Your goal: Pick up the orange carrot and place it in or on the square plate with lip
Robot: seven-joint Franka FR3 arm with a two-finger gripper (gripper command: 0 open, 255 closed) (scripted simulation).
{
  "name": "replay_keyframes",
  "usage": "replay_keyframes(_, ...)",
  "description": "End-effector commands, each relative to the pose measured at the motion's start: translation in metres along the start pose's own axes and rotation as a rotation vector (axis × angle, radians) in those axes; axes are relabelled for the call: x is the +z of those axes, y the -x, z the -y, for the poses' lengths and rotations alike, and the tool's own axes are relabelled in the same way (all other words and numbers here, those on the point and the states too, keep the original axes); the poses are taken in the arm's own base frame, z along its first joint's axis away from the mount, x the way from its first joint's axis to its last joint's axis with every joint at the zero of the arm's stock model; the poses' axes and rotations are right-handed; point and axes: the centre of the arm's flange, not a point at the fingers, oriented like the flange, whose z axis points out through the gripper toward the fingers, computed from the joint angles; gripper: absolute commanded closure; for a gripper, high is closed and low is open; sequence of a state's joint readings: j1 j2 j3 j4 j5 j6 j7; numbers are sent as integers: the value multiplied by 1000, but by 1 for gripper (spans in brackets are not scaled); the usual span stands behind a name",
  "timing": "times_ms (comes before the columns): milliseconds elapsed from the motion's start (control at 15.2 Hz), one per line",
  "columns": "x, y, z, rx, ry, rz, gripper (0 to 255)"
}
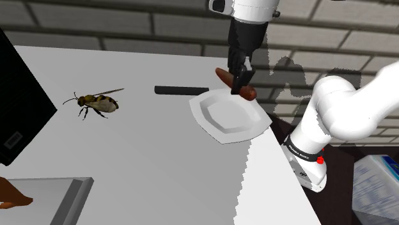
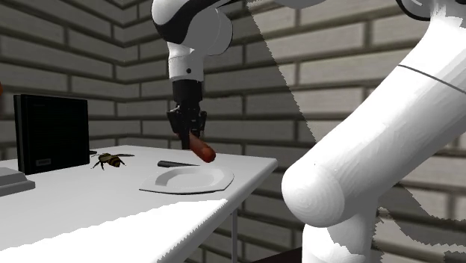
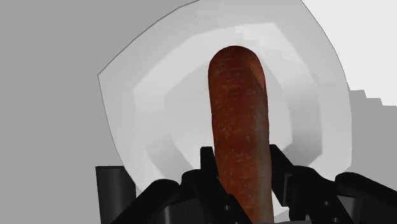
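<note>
— The fingers [image 3: 205, 167] are pinched in on the carrot [image 3: 238, 121], one on each side, gripping it about halfway along.

— What colour is it? It doesn't look very orange from here.

— More a reddish brown, speckled, with a rounded end sticking out past the fingers.

— And where's the carrot hanging?

— In the air above the square plate [image 1: 217, 126], not touching it. From the second exterior view it sits tilted, lower end dipping toward that view's right, with a gap between it and the plate. From the shoulder view it hangs over the plate's far rim.

— The plate's white?

— White, with a raised lip and clipped corners, flat on the tabletop [image 1: 147, 160] near the edge by the stand.

— Anything else lying about?

— A bee [image 1: 96, 103] well off toward the shoulder view's left, a flat black bar [image 1: 181, 90] just behind the plate, and a black box [image 2: 52, 134] standing upright at the far end. A brick wall [image 2: 97, 67] runs behind it all.
</note>
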State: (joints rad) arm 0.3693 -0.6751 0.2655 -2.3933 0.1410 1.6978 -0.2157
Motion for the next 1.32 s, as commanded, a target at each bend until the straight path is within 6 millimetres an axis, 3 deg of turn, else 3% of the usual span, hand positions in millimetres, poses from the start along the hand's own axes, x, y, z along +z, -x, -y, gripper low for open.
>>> replay_keyframes(0,7,6,9,1,0,0,255)
replay_keyframes(792,70,3,10,1,0,0,255)
replay_keyframes(1254,72,3,10,1,0,0,255)
